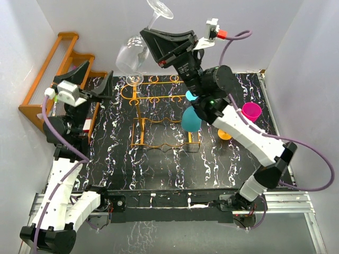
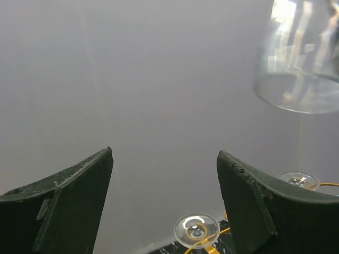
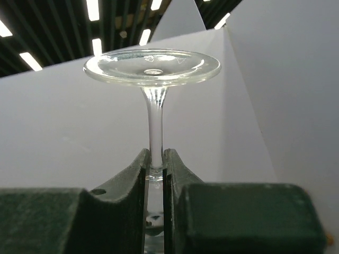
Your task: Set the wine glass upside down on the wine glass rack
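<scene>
So the right pincer (image 1: 145,33) is clenched on the stem of the wine glass (image 1: 132,55), and the glass is flipped: foot up top, bowl hanging below with the rim facing down. The right wrist view makes it really obvious, with both fingers (image 3: 135,172) squeezed against the thin stem well below the round foot. From the top camera the glass sits tilted, foot toward the back wall and bowl lower and to the left. It's up in the air over the back-left corner of the wine glass rack (image 1: 153,114) and isn't touching the wire.

The left pincer (image 1: 92,79) is released, jaws spread wide with nothing between them. It sits over the left edge of the bench (image 1: 175,164), just beside the wooden stepped rack (image 1: 53,79). Its wrist camera catches the bowl of the held glass high on the right, plus two clear round discs (image 2: 197,230) low down by the gold wire, which look like glass feet. I can only make out one of them from above, at the rack's back-left loop.

Other stuff on the bench: a teal cup (image 1: 192,120) right against the rack's right side, partly under the right arm, and a pink cup (image 1: 251,111) further right. A small orange thing (image 1: 225,135) pokes out from under the arm, and I can't tell what it is.
</scene>
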You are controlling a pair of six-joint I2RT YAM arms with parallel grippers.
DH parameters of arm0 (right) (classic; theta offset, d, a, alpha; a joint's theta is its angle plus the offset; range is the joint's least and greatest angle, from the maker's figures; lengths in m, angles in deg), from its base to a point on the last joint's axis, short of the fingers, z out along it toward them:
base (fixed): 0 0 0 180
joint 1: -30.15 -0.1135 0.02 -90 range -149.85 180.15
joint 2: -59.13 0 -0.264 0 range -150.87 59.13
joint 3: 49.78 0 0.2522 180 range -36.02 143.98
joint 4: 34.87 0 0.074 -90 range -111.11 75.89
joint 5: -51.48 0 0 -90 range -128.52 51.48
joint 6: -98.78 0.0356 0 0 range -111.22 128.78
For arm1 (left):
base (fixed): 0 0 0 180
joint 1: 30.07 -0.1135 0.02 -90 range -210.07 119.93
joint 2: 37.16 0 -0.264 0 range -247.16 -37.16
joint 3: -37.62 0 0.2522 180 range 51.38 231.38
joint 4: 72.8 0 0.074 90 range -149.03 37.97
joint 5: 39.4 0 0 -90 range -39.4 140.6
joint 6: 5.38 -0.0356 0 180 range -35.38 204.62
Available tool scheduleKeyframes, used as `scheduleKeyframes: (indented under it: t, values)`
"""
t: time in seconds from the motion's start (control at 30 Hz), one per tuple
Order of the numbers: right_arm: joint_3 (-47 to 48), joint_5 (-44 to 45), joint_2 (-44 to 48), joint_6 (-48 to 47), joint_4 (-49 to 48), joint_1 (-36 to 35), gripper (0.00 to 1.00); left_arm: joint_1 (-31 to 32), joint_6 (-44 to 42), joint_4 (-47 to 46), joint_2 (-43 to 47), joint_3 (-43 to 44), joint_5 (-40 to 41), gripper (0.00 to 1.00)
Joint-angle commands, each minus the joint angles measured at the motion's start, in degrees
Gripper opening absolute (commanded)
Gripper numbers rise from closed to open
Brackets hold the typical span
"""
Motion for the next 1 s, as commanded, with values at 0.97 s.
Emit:
scheduleKeyframes:
  t: [0.97]
  values:
    - [-44.6, 12.5, 38.5, -20.5, 41.8, -0.2, 0.08, -7.5, -4.7, 96.5, -27.5, 38.2, 23.4, 0.97]
